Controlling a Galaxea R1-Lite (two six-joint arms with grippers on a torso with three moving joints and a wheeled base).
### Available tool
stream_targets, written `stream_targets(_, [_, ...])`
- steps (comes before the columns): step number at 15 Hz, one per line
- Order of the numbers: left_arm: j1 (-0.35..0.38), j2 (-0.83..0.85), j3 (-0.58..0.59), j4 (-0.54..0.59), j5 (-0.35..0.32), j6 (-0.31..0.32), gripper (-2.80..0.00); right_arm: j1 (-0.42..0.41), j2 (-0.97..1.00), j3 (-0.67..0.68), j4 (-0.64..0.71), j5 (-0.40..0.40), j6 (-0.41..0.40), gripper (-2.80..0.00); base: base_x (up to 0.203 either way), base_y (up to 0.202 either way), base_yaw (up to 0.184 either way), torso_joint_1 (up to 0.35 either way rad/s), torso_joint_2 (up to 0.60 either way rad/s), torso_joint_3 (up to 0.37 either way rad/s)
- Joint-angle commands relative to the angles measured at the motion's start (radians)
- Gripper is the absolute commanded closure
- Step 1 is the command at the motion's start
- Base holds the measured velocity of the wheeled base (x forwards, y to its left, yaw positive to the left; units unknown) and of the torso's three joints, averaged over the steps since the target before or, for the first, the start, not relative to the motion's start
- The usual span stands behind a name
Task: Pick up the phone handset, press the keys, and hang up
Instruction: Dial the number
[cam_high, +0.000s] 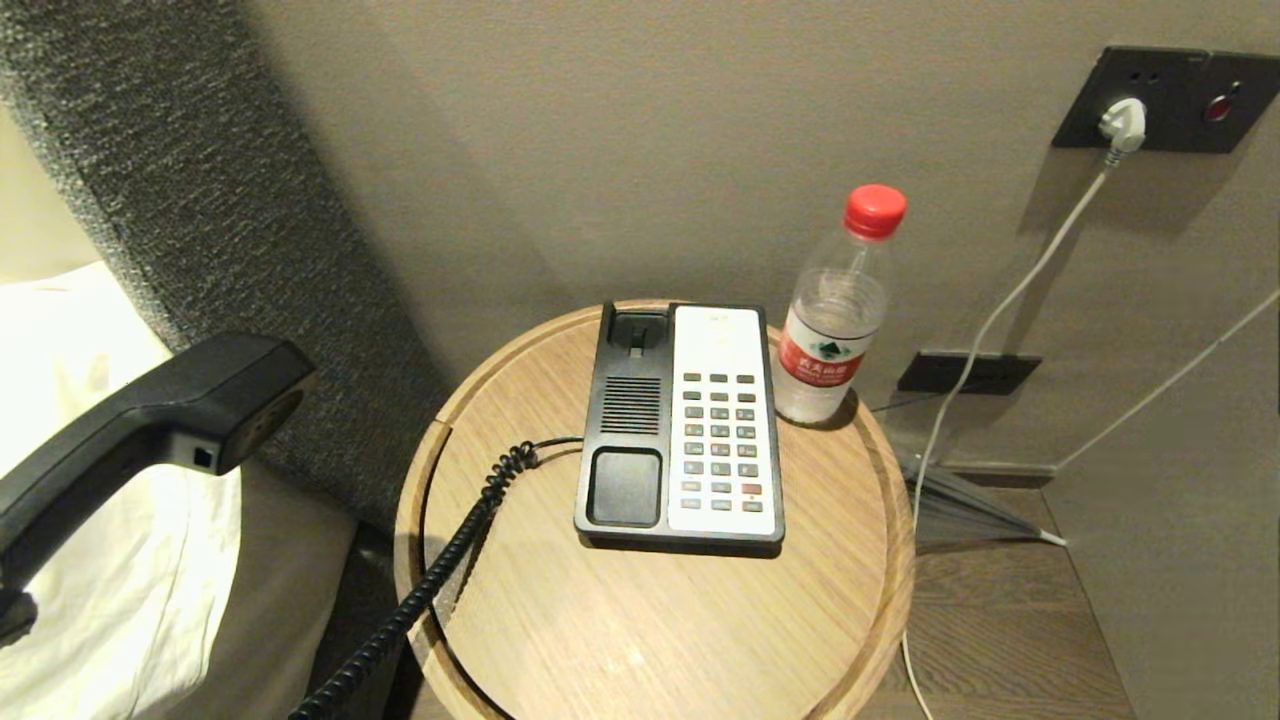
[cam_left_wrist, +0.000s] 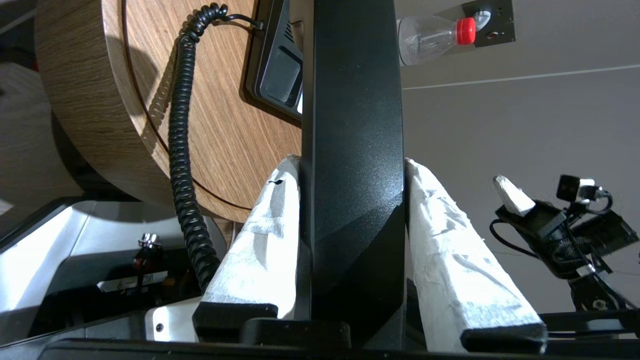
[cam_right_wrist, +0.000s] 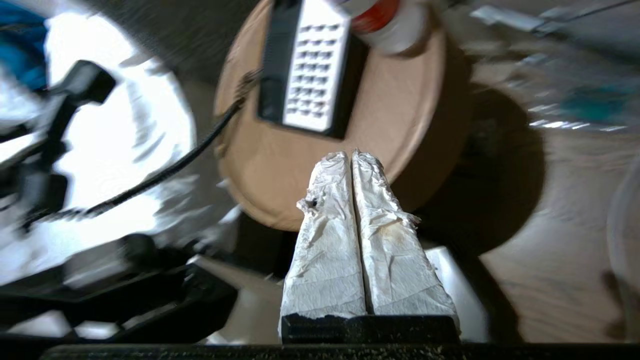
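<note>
The long glossy black plastic phone handset (cam_high: 150, 420) is held clamped in the left gripper (cam_left_wrist: 352, 172) left of the round wooden side table (cam_high: 650, 630), while the right gripper (cam_right_wrist: 351, 156), fingers pressed together, is aimed at the keypad (cam_high: 720, 440), where neighbouring keys could be mis-pressed.

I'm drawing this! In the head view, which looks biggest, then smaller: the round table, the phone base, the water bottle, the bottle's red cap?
1. Round table, biggest.
2. Phone base.
3. Water bottle.
4. Red cap, smallest.
The bottle stands farther back, so it may look slightly smaller than it is.
</note>
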Motion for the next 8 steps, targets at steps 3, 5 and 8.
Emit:
stream_targets(3, [0.001, 0.001, 0.012, -0.002, -0.001, -0.006, 0.0, 0.094, 0.086, -0.003, -0.002, 0.063, 0.038, 0.0, 0.0, 0.0, 0.0, 0.0, 0.0, 0.0])
stream_targets(5, [0.001, 0.001, 0.015, -0.006, -0.001, -0.006, 0.0, 0.098, 0.128, -0.003, -0.042, 0.06, 0.058, 0.0, 0.0, 0.0, 0.0, 0.0, 0.0, 0.0])
stream_targets(8, [0.001, 0.003, 0.018, -0.008, -0.001, -0.006, 0.0, 0.14, 0.217, -0.004, -0.127, -0.018, 0.076, 0.0, 0.0, 0.0, 0.0, 0.0, 0.0, 0.0])
